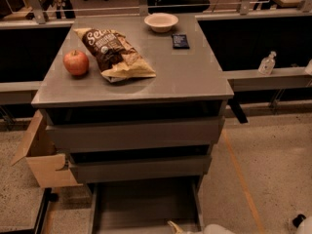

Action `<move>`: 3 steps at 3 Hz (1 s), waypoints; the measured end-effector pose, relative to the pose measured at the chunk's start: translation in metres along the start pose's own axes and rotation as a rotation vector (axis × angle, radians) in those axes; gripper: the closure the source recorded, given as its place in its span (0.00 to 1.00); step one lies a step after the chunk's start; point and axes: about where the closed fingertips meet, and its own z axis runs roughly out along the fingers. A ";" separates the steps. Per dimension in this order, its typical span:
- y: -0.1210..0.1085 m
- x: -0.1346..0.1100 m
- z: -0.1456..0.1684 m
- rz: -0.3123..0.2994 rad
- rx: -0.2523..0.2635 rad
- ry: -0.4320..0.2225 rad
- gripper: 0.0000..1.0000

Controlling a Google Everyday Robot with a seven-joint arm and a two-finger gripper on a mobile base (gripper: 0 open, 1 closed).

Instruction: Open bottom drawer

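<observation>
The grey cabinet [204, 89] has three flat grey drawer fronts stacked under its top. The bottom drawer [146, 204] stands pulled out toward me; its plain shallow grey tray lies open at floor level and its front runs off the bottom edge of the view. The tall top drawer front [136, 133] and the mid drawer front [141, 168] sit above it, each a little forward of the cabinet. My gripper [176, 226] shows only as a pale tip at the bottom edge, at the front end of the open tray.
On the cabinet top lie a red apple [76, 62], a brown chip bag [114, 52], a white bowl [161, 21] and a small dark card [180, 41]. An open cardboard box [41, 155] stands at the left. A sanitiser bottle [266, 63] sits on the right ledge.
</observation>
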 end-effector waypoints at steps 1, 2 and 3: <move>0.000 0.003 -0.006 0.001 0.006 0.031 0.00; -0.001 0.009 -0.034 0.009 0.049 0.094 0.00; -0.005 0.010 -0.079 -0.008 0.114 0.163 0.00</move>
